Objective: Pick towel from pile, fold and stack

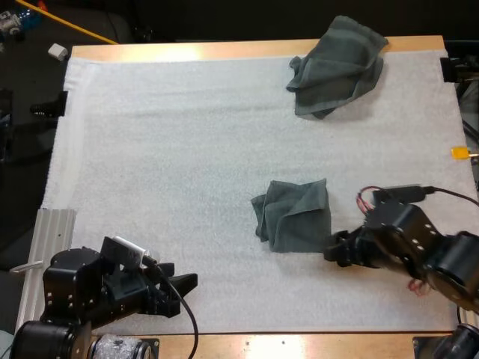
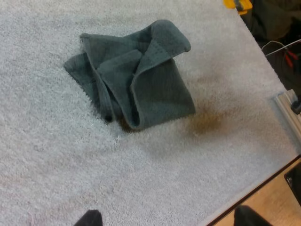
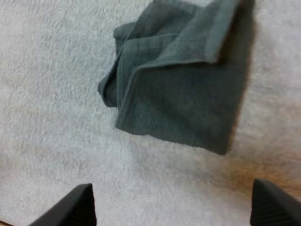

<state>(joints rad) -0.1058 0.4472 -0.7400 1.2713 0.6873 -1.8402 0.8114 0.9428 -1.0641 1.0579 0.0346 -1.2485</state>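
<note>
We've got one dark grey-green terry towel [image 1: 293, 215] roughly folded mid white cloth mat [image 1: 165, 142], so maybe halfway. The crumpled dark grey-green towel [image 1: 337, 66] at the far edge is untouched. Left gripper [image 1: 185, 286] and right gripper [image 1: 331, 247] are both spread wide, empty.

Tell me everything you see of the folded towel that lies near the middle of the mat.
The towel is dark grey-green terry cloth, loosely folded into a small rough square. Its layers do not line up: one corner flap is turned back on top, and bunched folds stick out at one side. It lies flat on the white mat, near the middle. Nothing holds it; the right gripper, fingers open, stands just beside its near right corner, apparently without touching.
</note>
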